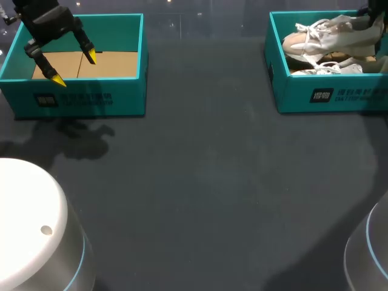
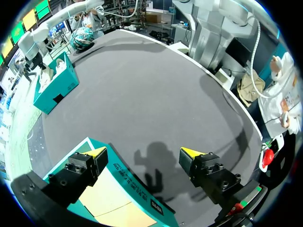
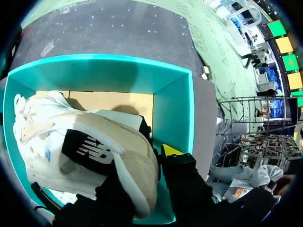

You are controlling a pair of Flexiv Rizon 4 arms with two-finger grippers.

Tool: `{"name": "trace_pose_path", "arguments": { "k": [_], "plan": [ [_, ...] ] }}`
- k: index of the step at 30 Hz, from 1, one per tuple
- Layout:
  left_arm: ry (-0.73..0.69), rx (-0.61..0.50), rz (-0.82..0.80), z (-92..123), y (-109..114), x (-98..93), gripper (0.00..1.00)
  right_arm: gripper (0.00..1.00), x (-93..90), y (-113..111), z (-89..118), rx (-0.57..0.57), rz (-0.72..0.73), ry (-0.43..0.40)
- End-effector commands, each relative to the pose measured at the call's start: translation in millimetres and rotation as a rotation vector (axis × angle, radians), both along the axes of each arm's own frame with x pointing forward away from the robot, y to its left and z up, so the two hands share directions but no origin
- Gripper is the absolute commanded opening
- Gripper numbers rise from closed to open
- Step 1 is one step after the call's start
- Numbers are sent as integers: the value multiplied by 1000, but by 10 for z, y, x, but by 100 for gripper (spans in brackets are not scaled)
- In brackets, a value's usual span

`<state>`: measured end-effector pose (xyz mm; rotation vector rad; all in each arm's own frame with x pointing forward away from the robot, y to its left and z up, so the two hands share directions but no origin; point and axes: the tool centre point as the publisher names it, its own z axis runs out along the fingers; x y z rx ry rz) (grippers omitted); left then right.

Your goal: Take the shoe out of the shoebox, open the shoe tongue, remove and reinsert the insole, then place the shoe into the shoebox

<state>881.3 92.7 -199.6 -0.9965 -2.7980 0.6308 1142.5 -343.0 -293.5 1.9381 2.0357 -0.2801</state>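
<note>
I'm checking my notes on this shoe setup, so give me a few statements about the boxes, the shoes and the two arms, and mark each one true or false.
1. The left jaws stand open above the left box. True.
2. That left box holds a shoe. False: only its cardboard floor shows inside.
3. The right jaws are shut on a pale shoe in the right box. True.
4. The two boxes touch each other. False: a wide stretch of bare table lies between them.
</note>
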Motion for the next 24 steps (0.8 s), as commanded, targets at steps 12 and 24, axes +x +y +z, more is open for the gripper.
{"name": "trace_pose_path", "arguments": {
  "k": [12, 24],
  "plan": [
    [-1, 2, -1, 3, 5, -1, 100, 0, 77, 38, -352, 40, 2, -6],
    [-1, 2, -1, 3, 5, -1, 100, 0, 180, -18, -544, 89, 18, 26]
  ]
}}
